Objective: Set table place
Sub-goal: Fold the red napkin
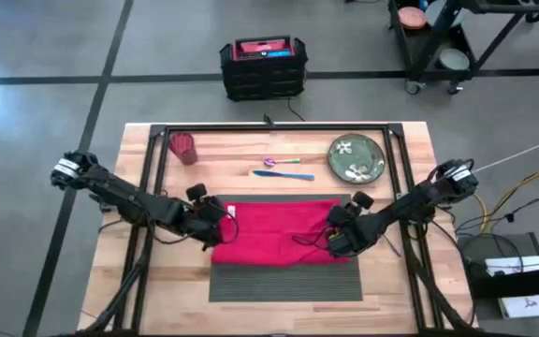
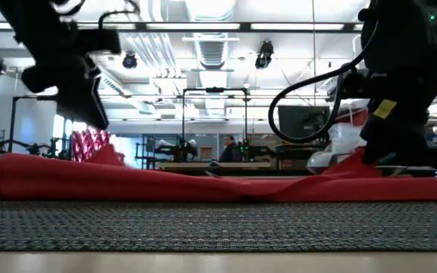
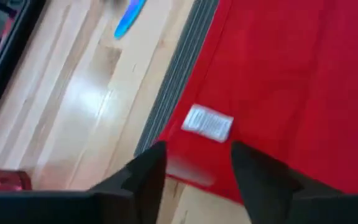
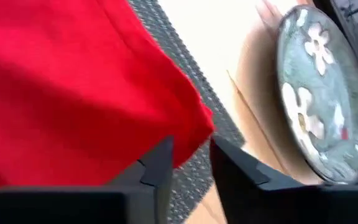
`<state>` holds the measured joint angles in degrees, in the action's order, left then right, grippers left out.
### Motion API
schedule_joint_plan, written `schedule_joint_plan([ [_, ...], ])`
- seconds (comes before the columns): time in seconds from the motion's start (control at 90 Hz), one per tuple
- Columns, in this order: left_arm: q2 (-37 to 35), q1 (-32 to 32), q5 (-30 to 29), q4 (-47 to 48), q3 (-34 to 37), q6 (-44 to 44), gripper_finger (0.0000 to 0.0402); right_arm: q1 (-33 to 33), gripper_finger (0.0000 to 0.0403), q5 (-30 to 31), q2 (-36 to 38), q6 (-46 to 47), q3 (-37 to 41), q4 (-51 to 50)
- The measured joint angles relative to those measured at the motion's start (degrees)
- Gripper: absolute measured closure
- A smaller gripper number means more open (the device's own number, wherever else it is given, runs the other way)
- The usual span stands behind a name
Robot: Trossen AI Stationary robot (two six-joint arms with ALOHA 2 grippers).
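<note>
My left gripper [image 3: 194,163], fingers wide, straddles the red napkin [image 1: 274,231] edge; my right gripper [image 4: 190,158] is open at its right corner over the placemat [image 1: 285,280].

Lab: concrete floor [image 1: 45,47], equipment cart [image 1: 438,37], ceiling ducts [image 2: 215,45].

Overhead, table-level and two close wrist cameras all share the red napkin [image 1: 274,232] on the placemat [image 1: 286,281].
</note>
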<state>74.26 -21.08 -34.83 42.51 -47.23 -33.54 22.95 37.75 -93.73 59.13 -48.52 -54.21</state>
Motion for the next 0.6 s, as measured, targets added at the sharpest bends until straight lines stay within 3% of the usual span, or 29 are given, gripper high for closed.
schedule_joint_plan([
  [0.256, -0.31, 0.24, -0.13, 0.89, -1.65, -0.37, 0.0178, -1.31, 0.0197, -1.32, 3.27, -2.3, -2.92, -4.44],
  [0.456, -0.26, 0.31, 2.4, 0.28, -1.49, -1.96, 0.0197, -2.12, 0.0164, -3.31, 10.48, -7.08, -6.69, -8.88],
  [0.6, -0.26, 0.31, 4.07, -1.83, -0.62, -2.73, 0.0216, -2.66, 0.0152, -10.2, 17.79, -14.99, -5.33, -4.82],
])
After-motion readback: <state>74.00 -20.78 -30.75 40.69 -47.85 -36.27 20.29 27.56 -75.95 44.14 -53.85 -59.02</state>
